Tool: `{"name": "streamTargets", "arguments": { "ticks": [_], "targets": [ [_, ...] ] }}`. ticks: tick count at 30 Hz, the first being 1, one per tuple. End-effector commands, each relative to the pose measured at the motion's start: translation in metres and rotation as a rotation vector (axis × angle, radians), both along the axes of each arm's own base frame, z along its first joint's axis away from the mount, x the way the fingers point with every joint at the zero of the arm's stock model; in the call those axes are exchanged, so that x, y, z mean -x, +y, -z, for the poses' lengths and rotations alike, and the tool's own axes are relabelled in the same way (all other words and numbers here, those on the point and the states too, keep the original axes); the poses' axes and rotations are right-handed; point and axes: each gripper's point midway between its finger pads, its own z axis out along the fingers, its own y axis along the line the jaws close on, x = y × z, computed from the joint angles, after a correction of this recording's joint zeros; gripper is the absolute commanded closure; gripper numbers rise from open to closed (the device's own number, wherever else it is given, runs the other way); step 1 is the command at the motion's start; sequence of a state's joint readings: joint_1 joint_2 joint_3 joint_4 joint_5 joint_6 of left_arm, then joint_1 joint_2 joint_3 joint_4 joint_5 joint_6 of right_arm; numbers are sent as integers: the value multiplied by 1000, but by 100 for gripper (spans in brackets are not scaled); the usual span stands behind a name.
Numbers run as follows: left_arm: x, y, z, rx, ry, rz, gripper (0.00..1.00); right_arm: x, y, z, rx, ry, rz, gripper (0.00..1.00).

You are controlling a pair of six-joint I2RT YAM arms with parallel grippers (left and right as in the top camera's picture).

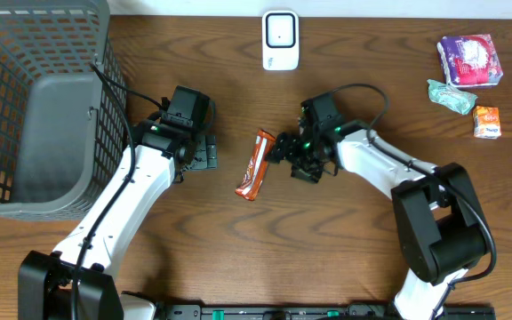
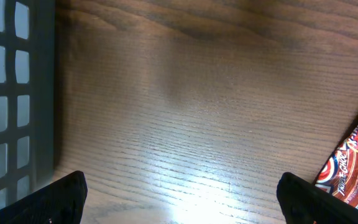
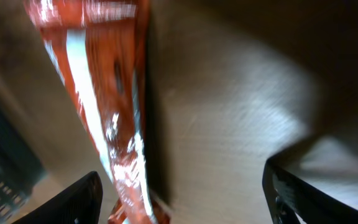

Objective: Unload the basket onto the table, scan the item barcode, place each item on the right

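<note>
My right claw (image 1: 281, 151) is spread at one end of the snack bar (image 1: 254, 164), which lies flat on the counter (image 1: 345, 240) btw the arms, left claw (image 2: 182, 196) spread too; bar sits off-centre, so closing may push it away.

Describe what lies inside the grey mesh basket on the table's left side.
In the basket only a grey floor shows, with no item on the visible part. Its left portion runs past the picture's edge, and the mesh walls veil the floor's margins, so those stay unseen.
</note>
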State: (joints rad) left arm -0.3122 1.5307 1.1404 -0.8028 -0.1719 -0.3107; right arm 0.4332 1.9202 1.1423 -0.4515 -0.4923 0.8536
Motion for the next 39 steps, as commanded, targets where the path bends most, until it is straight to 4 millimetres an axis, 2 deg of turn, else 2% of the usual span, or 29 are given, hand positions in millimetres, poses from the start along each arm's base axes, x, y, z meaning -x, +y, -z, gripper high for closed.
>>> {"name": "streamTargets", "arguments": {
  "ticks": [1,5,9,11,14,18,22,26,30,31,34,35,37,39],
  "targets": [
    [0,4,2,-22,3,-5,2,13,14,9,-45,66,56,22],
    [0,4,2,-22,3,-5,2,19,20,17,-62,78,86,23],
    [1,4,2,-22,4,-6,2,20,18,23,-58,79,107,39],
    [0,4,2,-22,3,-6,2,19,12,30,-11,61,123,42],
    [1,4,2,-22,4,-6,2,21,5,40,56,38,137,63],
    [1,4,2,-22,4,-6,2,15,1,41,91,-33,79,99],
    [1,4,2,-22,4,-6,2,1,2,30,84,-106,18,99],
    [1,4,2,-22,4,-6,2,-17,0,4,122,-199,-66,99],
    [1,4,2,-22,4,-5,2,-32,-29,-21,346,-258,-75,99],
    [1,4,2,-22,4,-6,2,-35,-42,-26,434,-268,-69,99],
    [1,4,2,-22,4,-6,2,-39,-65,-40,604,-287,-61,99],
    [0,4,2,-22,3,-6,2,-39,-65,-42,622,-298,-85,96],
    [1,4,2,-22,4,-6,2,-38,-52,-44,594,-329,-174,76],
    [1,4,2,-22,4,-6,2,-36,-36,-45,543,-358,-248,60]
  ]
}}
